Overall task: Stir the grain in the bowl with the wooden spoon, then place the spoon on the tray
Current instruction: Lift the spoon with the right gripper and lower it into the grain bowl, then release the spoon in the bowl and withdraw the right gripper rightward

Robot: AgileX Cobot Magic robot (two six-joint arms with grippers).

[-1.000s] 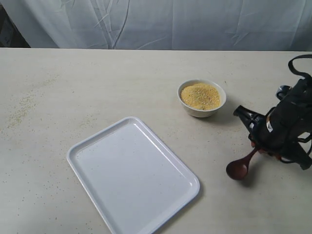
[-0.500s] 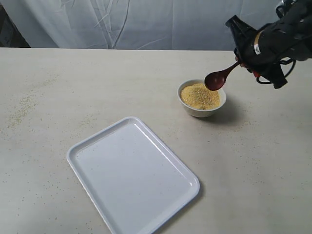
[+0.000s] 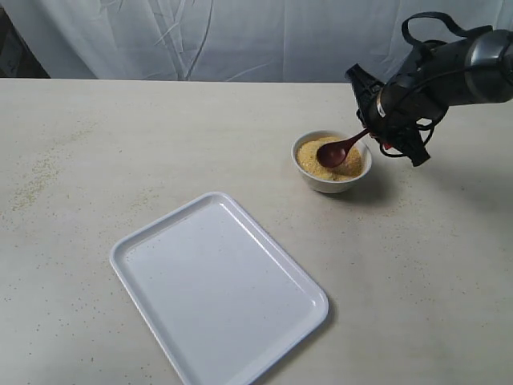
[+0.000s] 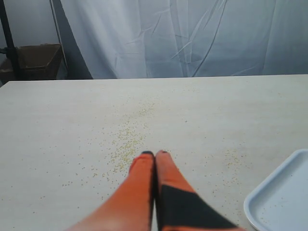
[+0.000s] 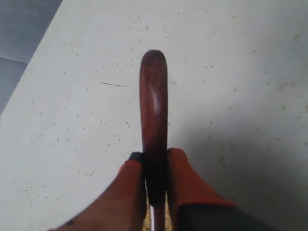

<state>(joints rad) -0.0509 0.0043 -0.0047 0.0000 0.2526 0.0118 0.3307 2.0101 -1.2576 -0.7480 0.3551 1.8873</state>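
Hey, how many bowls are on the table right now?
1. The bowl sits right of centre, beyond the tray, holding grain with the wooden spoon dipped in it. No others visible.

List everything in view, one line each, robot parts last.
table: one, off-white, under everything
tray: one, white, bare, on the table, nearer the exterior camera than the bowl and to its left
bowl: one, white, on the table
grain: one heap, yellow-orange, in the bowl
wooden spoon: one, dark reddish-brown, head in the grain, handle gripped
loose grains: scattered, yellow, on the table's left part
backdrop cloth: one, white, behind the table
dark box: one, brownish, beyond the table's edge
right end effector: orange fingers, shut on the wooden spoon
left end effector: orange fingers, shut, empty, over the table near the loose grains
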